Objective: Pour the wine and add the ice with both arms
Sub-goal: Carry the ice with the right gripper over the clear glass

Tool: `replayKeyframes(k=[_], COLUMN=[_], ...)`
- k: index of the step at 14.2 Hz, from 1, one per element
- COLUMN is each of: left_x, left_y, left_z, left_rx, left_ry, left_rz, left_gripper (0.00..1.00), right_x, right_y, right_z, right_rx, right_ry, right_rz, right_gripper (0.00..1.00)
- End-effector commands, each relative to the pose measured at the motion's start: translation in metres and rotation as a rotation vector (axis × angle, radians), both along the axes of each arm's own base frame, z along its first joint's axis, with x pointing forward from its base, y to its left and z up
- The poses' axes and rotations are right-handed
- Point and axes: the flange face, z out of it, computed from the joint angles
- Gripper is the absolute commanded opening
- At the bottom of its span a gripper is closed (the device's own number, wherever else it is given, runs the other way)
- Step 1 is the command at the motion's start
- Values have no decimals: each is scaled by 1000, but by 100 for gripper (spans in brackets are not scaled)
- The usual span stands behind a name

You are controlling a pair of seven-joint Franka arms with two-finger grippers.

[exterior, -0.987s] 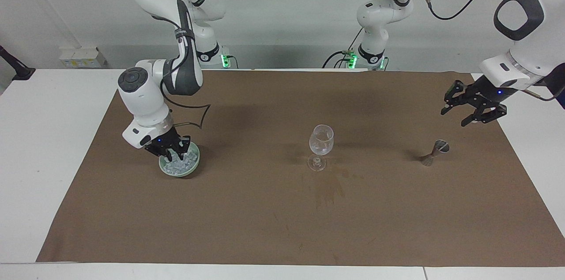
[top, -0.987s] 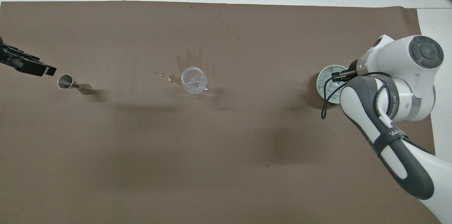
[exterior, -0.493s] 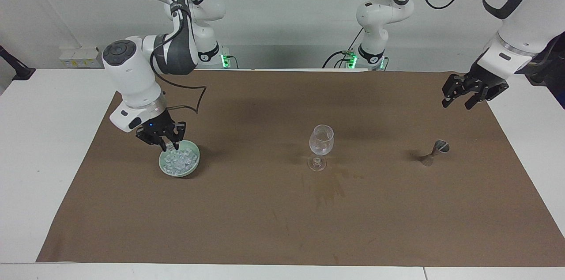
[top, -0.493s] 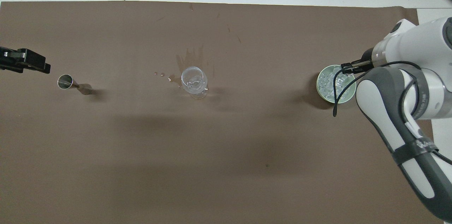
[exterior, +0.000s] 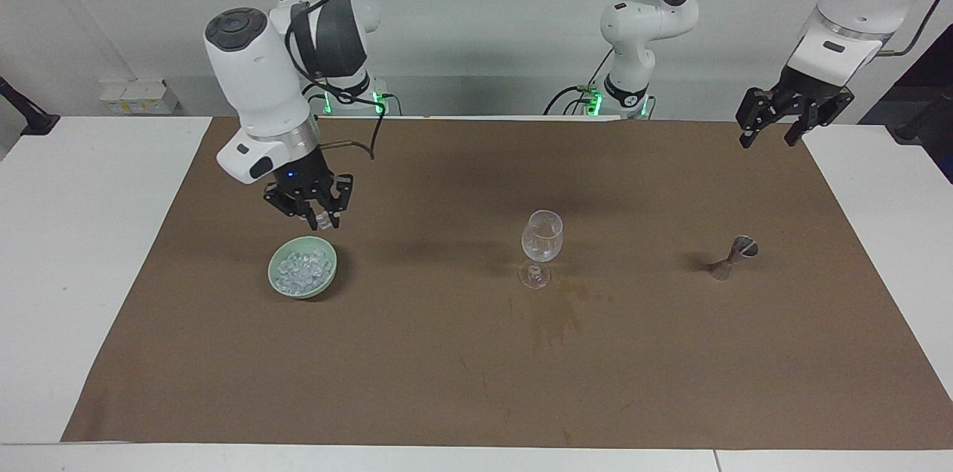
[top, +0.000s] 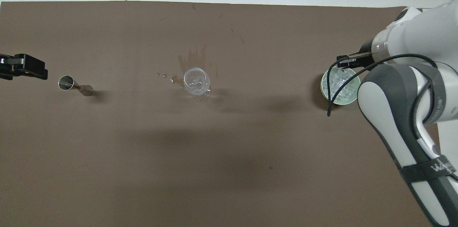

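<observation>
My right gripper [exterior: 322, 217] hangs just above the pale green bowl [exterior: 322, 289], shut on one clear ice cube [exterior: 324, 220]. The rest of the ice [exterior: 301, 268] is heaped in the bowl, and in the overhead view the arm partly covers this ice [top: 338, 84]. The wine's vessel, a small silvery jigger [exterior: 734, 256], stands upright toward the left arm's end, also seen as the jigger [top: 71, 84]. My left gripper [exterior: 773, 131] is raised over the mat's edge there, open and empty, well apart from the jigger.
A clear stemmed glass [exterior: 541, 238] stands upright mid-table between bowl and jigger. A wet stain [exterior: 555, 319] and a few droplets [top: 161, 75] mark the brown mat [exterior: 476, 383] beside it. White tabletop borders the mat at both ends.
The right gripper has lifted out of the bowl with a cube and shifted toward the glass. The left gripper has risen and drawn away from the jigger.
</observation>
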Motion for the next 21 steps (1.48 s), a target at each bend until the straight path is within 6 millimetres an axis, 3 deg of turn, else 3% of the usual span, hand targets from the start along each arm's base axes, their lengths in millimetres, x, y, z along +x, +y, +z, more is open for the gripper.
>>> replayKeyframes(k=[1,5,7,9,10,15,18,21], left_x=[-7,-1,3,6,10,19,20,20], left_y=[2,-8,-1,0,-6,-4,-11,-9], left_z=[-2,-9,-12,-13,-19,-34,-39,-32], left_rx=[32,26,23,22,22,16,11,4], left_ry=[8,3,-3,-22,-22,-38,-48,-50], left_rz=[17,1,12,2,-11,-41,-62,-61], left_gripper=[86,88,90,100,100,100,100,100], right_x=[-9,-38,-42,-38,-40,-16,-4,-18], right_y=[57,156,188,215,232,289,301,318], right_z=[7,12,16,13,13,-9,-12,-15], right_rx=[52,137,195,249,253,266,288,272], right_ry=[6,2,-8,-12,-21,-81,-103,-86], right_rz=[-82,-129,-179,-203,-210,-251,-273,-269], right_gripper=[0,0,0,0,0,0,0,0])
